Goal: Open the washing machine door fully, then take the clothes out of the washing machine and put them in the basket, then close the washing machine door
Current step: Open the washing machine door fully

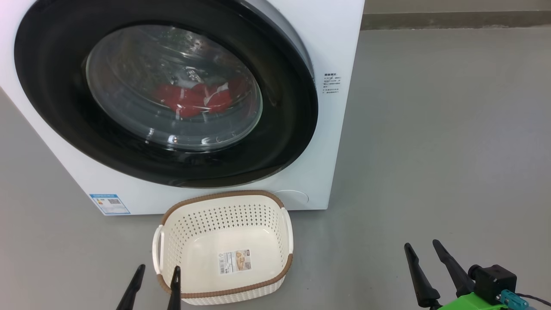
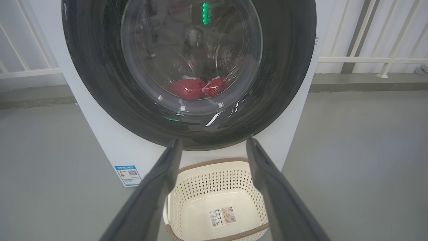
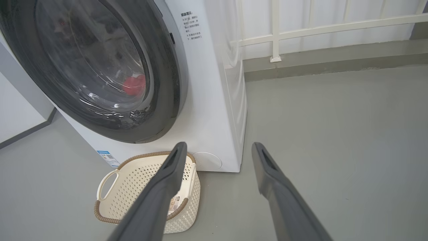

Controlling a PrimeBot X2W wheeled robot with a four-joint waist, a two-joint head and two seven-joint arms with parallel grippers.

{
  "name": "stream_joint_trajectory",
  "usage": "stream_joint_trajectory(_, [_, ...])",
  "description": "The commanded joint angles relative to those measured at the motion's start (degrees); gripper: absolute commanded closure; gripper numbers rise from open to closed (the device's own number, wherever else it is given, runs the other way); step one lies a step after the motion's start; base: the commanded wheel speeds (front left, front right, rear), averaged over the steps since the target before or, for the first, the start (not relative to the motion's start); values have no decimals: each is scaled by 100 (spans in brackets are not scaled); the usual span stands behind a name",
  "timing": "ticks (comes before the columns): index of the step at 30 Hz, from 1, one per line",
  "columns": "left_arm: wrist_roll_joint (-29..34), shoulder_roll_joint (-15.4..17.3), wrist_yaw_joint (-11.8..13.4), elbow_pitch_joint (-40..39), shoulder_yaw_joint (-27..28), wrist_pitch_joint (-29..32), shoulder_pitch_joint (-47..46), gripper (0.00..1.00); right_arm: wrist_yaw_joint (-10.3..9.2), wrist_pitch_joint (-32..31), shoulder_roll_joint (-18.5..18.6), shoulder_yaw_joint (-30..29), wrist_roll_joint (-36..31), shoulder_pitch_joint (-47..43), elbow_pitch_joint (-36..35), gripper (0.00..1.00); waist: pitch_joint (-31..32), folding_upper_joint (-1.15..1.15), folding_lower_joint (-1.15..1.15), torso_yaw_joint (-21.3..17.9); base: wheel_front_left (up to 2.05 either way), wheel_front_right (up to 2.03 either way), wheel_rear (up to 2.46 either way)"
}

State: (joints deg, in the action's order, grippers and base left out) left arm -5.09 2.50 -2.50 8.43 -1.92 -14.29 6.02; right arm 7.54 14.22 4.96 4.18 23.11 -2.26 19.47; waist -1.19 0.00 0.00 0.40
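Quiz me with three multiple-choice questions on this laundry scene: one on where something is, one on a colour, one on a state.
1. Where is the basket?
A. on a shelf
B. on the floor before the washer
C. inside the drum

2. What colour are the clothes behind the door?
A. blue
B. green
C. red

3. What state is the basket in?
A. upright, holding just a sticker
B. tipped over
C. heaped with clothes

Answers:
1. B, as the head view shows it standing on the grey floor right below the door.
2. C, as a red bundle shows through the glass in all three views.
3. A, as its rim faces up and only the sticker lies on its bare bottom.
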Motion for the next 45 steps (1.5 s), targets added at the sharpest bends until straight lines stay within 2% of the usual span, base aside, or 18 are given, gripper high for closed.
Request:
stream_joint_trajectory(1, [-47,39,-12,-160,169,-71,-51,0,-5,78,35,88,-97,91,-155,0,0,0,0,2,0,0,0])
stream_joint_trajectory(8, [-65,38,-15,-173,144,-71,-86,0,-5,78,10,81,-93,136,-207,0,-32,0,0,32,0,0,0])
stream_joint_trajectory(10, [-74,38,-15,-180,135,-71,-102,0,-5,78,-15,125,4,182,-224,63,-53,0,0,46,0,0,0])
stream_joint_trajectory(11, [-79,38,-15,-182,130,-71,-111,0,-5,78,-25,154,47,221,-234,84,-65,0,0,52,0,0,0])
stream_joint_trajectory(12, [-83,38,-15,-184,122,-71,-119,0,-5,78,-35,185,97,268,-249,100,-79,0,0,59,0,0,0])
stream_joint_trajectory(16, [-98,38,-9,-194,62,-71,-204,0,-5,78,-103,223,542,584,-363,100,-207,0,0,108,0,0,0])
stream_joint_trajectory(23, [-188,38,11,-176,-158,-71,-421,0,-5,78,-178,196,1686,1468,-572,100,-432,0,0,317,0,0,0])
stream_joint_trajectory(29, [-303,38,60,-145,-392,-71,-577,0,-5,78,-141,246,3008,2227,-761,100,-659,0,0,599,0,0,0])
stream_joint_trajectory(35, [-394,38,93,-119,-593,-71,-779,0,-5,73,265,491,4720,2868,-969,100,-953,0,0,883,0,0,0])
stream_joint_trajectory(39, [-464,38,120,-101,-701,-71,-938,0,-5,-181,574,607,5831,3283,-1226,100,-1178,0,0,1032,0,0,0])
stream_joint_trajectory(45, [-555,38,141,-63,-909,-71,-1137,0,-5,-797,916,558,6719,3745,-1329,100,-1449,0,0,1222,0,0,0])
